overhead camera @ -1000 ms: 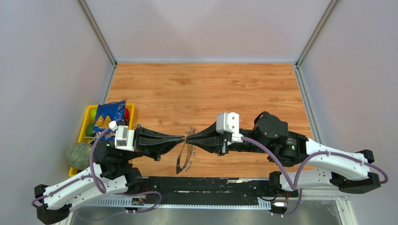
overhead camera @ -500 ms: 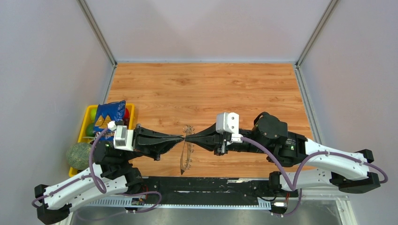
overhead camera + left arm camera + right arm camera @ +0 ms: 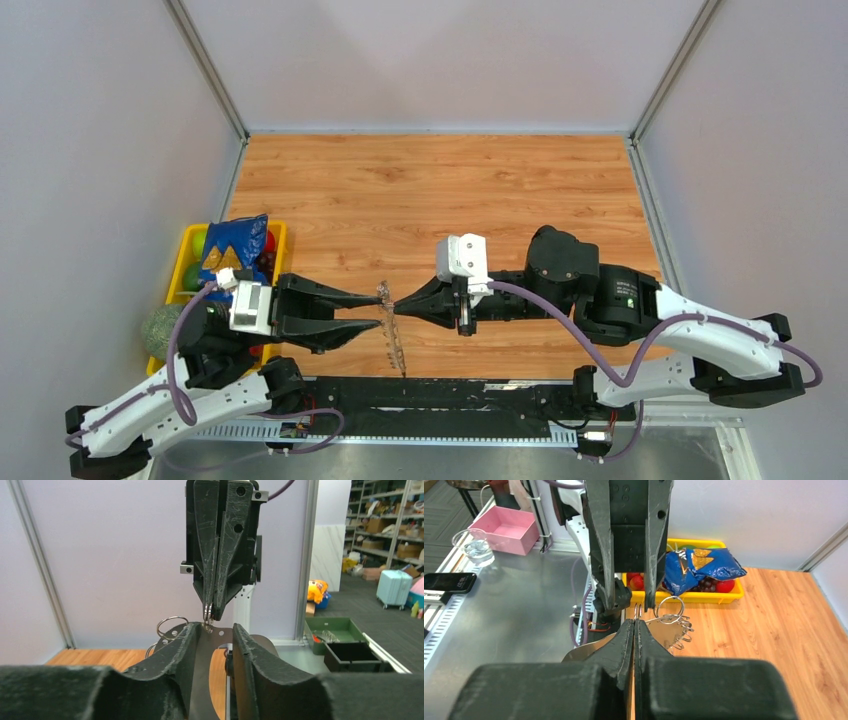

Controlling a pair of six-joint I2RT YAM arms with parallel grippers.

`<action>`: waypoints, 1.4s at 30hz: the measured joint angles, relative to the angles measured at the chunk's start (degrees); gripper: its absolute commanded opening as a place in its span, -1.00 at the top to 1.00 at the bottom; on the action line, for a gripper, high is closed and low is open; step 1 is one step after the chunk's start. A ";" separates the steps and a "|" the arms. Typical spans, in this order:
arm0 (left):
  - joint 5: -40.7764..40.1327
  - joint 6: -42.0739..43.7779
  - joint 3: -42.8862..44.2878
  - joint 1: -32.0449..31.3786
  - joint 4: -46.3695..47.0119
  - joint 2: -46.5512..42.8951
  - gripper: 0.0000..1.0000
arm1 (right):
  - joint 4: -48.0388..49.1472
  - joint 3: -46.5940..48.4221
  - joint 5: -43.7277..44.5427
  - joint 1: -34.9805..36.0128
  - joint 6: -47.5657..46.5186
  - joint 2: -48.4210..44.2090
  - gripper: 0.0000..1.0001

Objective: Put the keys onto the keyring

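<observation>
My right gripper (image 3: 399,308) pinched shut on the top rim of the keyring (image 3: 394,342), hoop hanging edge-on over the front of the wooden table (image 3: 450,190), my left gripper (image 3: 376,311) partly open, fingertips both on the same side of the hoop

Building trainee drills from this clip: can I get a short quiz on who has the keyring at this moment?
1. True or false: the left gripper is clamped on the keyring.
2. Which one pinches the keyring? A the left one; B the right gripper; C neither.
3. What lies on top of the yellow bin?

Key
1. False: its jaws stand open to one side of the keyring.
2. B: its fingers are shut on the rim.
3. A blue snack bag.
</observation>
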 measured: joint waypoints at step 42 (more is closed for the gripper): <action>5.95 6.99 19.63 0.00 -38.21 7.85 0.39 | -20.63 13.51 -3.48 0.00 3.08 10.21 1.00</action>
